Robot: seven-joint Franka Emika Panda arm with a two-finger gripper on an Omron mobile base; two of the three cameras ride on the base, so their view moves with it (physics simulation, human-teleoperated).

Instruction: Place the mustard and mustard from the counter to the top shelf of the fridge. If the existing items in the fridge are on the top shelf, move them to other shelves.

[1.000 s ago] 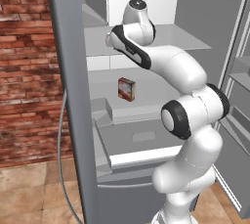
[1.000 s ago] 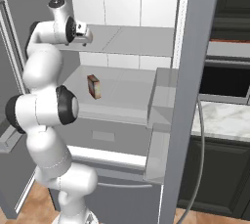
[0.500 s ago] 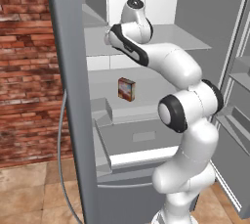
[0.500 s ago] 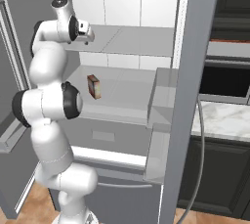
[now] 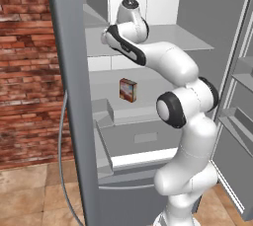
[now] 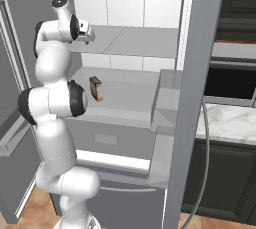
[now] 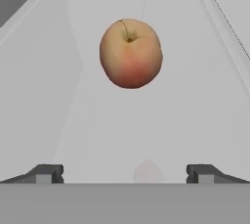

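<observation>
A round red-orange apple (image 7: 131, 53) lies on the pale grey top shelf (image 7: 195, 120) of the fridge, straight ahead of my gripper (image 7: 124, 174). The gripper is open, with its fingertips (image 7: 46, 173) wide apart, short of the apple and holding nothing. From the right base view the gripper (image 6: 88, 36) hovers at the left end of the top shelf (image 6: 135, 40). The small box with a reddish front (image 5: 128, 90) (image 6: 96, 88) stands upright on the wide white shelf (image 6: 130, 100) below. The mustard bottles are out of view.
The open fridge door (image 5: 69, 96) stands close on the left, and the other door with its bins (image 6: 167, 98) on the right. A grey drawer (image 5: 143, 138) sits under the white shelf. The marble counter (image 6: 230, 120) runs right of the fridge, and a brick wall (image 5: 24, 72) is at the left.
The hand has shifted slightly left along the top shelf while the elbow swung. The jaws have stayed open. The box has not moved.
</observation>
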